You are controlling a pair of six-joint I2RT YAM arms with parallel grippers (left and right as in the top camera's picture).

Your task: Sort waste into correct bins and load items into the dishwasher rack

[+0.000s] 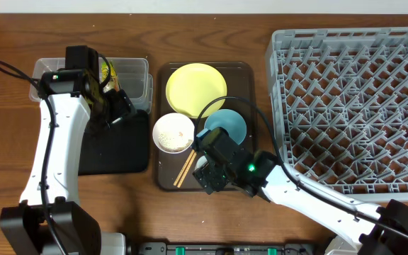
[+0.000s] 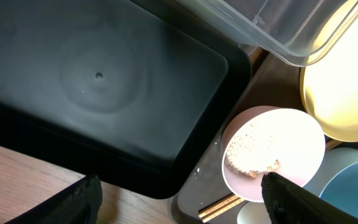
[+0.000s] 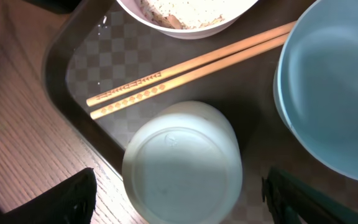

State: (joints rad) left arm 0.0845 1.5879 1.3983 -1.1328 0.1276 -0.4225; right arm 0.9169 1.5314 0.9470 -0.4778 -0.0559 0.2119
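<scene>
My left gripper (image 1: 118,108) (image 2: 179,202) is open and empty, above the seam between the black tray (image 1: 119,150) (image 2: 98,81) and the clear tub (image 1: 132,69) (image 2: 278,28). The green-and-yellow wrapper (image 1: 106,71) lies in the tub, partly hidden by the arm. My right gripper (image 1: 207,174) (image 3: 179,202) is open, its fingers either side of the upside-down white cup (image 3: 182,165). The whitish-pink bowl (image 1: 173,132) (image 2: 278,155) holds the rice crumbs (image 2: 250,155). The chopsticks (image 1: 185,168) (image 3: 185,68), blue bowl (image 1: 227,125) (image 3: 334,93) and yellow plate (image 1: 195,88) lie nearby.
The dishes sit on a dark brown serving tray (image 1: 163,180) (image 3: 73,68) in the middle. The grey dishwasher rack (image 1: 353,106) fills the right side and holds nothing. Bare wooden table lies along the front edge.
</scene>
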